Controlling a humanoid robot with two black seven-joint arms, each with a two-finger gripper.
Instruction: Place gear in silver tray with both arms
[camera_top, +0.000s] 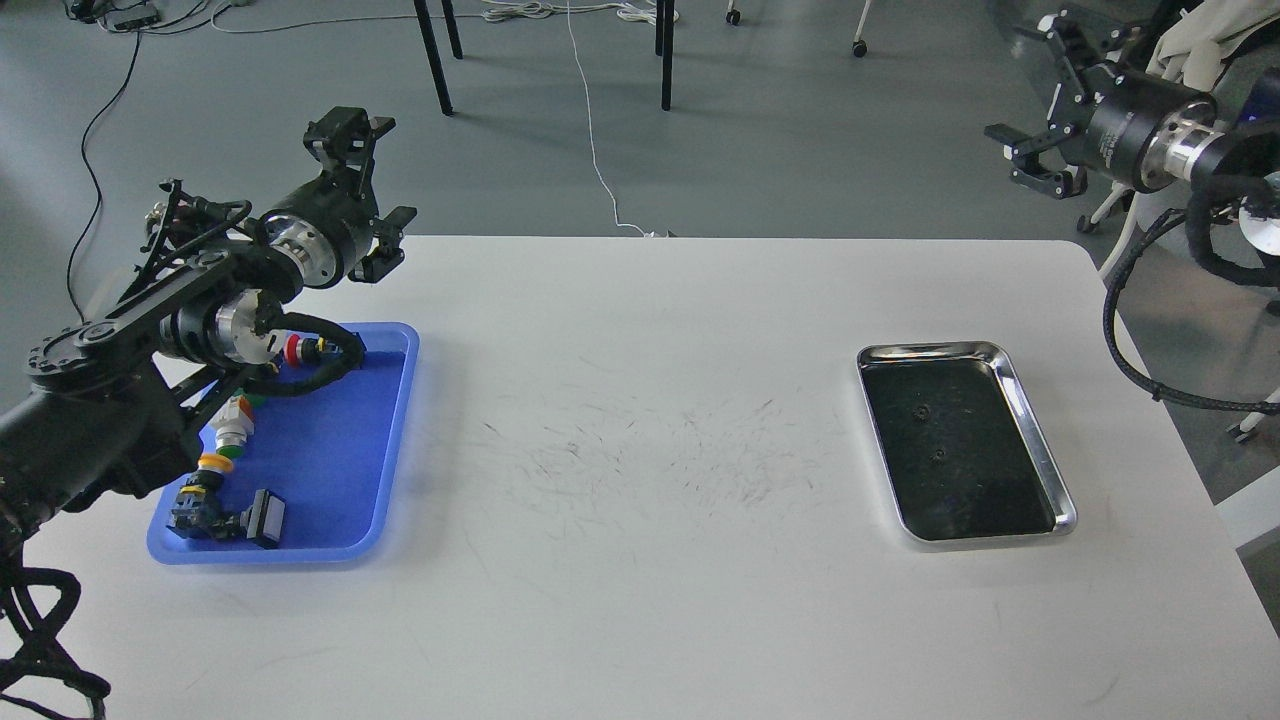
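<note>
The silver tray (1041, 440) lies on the right side of the white table. Two small dark round parts (918, 411) rest on its dark base; they are too small to tell whether they are gears. My right gripper (1042, 98) is open and empty, raised high beyond the table's far right corner, well away from the tray. My left gripper (372, 192) is open and empty, held above the table's far left edge, just behind the blue tray.
A blue plastic tray (398, 440) at the left holds several push-button switches (226, 432). My left arm's cable hangs over its back end. Chair and table legs, cables and a grey chair stand on the floor beyond the table.
</note>
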